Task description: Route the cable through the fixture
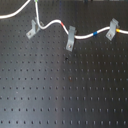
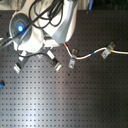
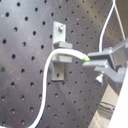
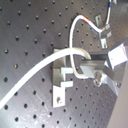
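Fingers point(image 3: 102, 59) pinch the cable point(image 3: 64, 53) at a green band, gripper point(image 4: 95, 70) clamped on it in both wrist views. Just past the fingertips the cable bends across the fixture point(image 3: 60, 55), lying between its prongs in the first wrist view. Beyond the fingers, in the first exterior view, the cable point(image 1: 80, 34) runs on through a second clip point(image 1: 71, 39) and a third clip point(image 1: 113, 27), with red, blue and yellow bands. Surface is a black perforated breadboard point(image 1: 60, 90). Robot arm point(image 2: 45, 27) covers the fixture in the second exterior view.
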Controlling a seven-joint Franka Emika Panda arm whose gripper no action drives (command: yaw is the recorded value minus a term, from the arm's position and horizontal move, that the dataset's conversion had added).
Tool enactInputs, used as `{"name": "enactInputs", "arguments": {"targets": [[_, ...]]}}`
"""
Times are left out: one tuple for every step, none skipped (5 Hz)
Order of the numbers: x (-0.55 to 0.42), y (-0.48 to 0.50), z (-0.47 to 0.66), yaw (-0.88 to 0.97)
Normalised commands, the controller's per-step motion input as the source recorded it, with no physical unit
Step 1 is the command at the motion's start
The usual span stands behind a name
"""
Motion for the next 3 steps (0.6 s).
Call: {"name": "enactInputs", "arguments": {"targets": [[-0.118, 0.172, 0.27, 0.4], [-0.158, 0.084, 0.33, 0.27], [-0.152, 0.082, 0.33, 0.25]]}}
